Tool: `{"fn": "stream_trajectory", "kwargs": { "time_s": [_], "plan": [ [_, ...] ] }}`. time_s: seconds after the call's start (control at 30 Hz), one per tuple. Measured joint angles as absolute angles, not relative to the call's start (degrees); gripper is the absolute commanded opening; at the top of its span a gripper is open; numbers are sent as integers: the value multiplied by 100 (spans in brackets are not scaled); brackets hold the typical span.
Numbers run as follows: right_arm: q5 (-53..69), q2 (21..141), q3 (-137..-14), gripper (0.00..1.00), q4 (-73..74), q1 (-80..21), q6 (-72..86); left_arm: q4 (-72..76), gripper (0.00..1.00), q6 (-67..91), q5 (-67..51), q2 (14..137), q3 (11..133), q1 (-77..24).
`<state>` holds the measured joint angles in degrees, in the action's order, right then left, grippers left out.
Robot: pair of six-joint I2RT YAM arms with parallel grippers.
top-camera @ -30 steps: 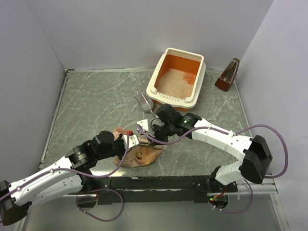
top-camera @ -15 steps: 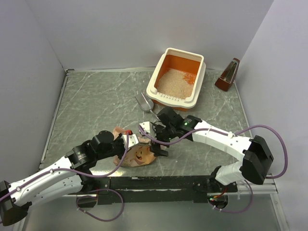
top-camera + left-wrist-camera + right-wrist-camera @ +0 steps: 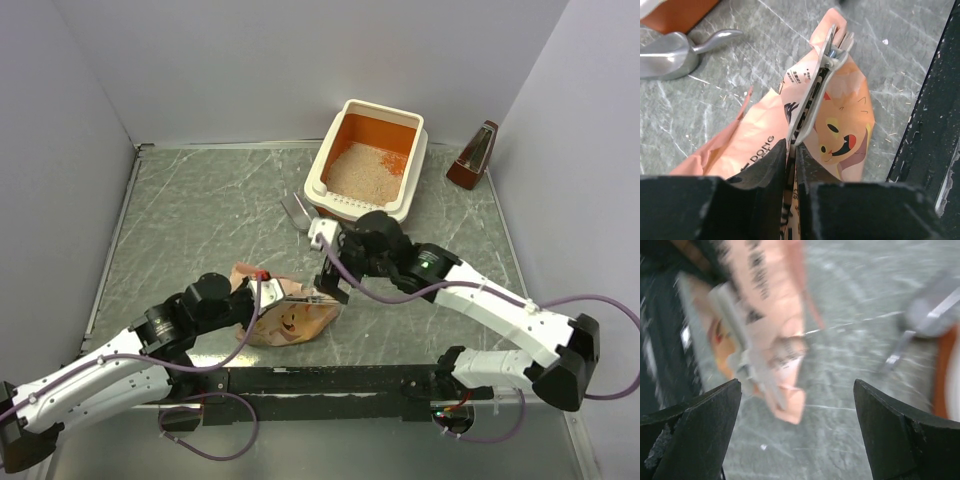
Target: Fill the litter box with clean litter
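My left pincer (image 3: 791,145) is clenched on the bag (image 3: 840,110) at its seal strip. The right pincer (image 3: 796,387) hangs released and empty above it. The litter box (image 3: 322,182), with litter (image 3: 358,170) inside, sits at the table's back edge, just right of centre. I'd have the right take the strip's free end squarely, so the bag lifts level.

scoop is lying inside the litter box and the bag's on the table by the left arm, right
No. The scoop lies on the table beside the litter box, not in it, as the top view shows. The bag is by the left arm.
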<state>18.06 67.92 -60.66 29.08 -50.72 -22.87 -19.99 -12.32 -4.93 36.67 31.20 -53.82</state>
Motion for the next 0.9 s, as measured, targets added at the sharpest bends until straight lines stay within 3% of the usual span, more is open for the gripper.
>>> {"fn": "stream_trajectory", "kwargs": {
  "time_s": [0.1, 0.27, 0.47, 0.57, 0.6, 0.63, 0.9],
  "plan": [
    [1278, 6508, -6211, 100, 2641, -5028, -1820, -2137, 28, -1234, -513, 3424, 3199, -5382],
    [469, 6475, -7050, 100, 2792, -4995, -1140, -2233, 29, -1229, -534, 3028, 3658, -5382],
    [-204, 6624, -7734, 100, 2926, -4982, -419, -2316, 48, -1037, -351, 2958, 4292, -5382],
    [-672, 6659, -7843, 100, 2934, -4984, 97, -2383, 66, -766, -86, 3096, 4626, -5382],
    [-840, 6659, -7846, 100, 2930, -4982, 276, -2403, 87, -687, 38, 3194, 4790, -5382],
    [-998, 6650, -7846, 100, 2926, -4982, 456, -2408, 99, -617, 154, 3295, 4939, -5382],
    [-1579, 6114, -7336, 100, 2364, -4982, 1133, -2239, 97, -327, 1072, 3911, 5778, -5382]
  ]
}}
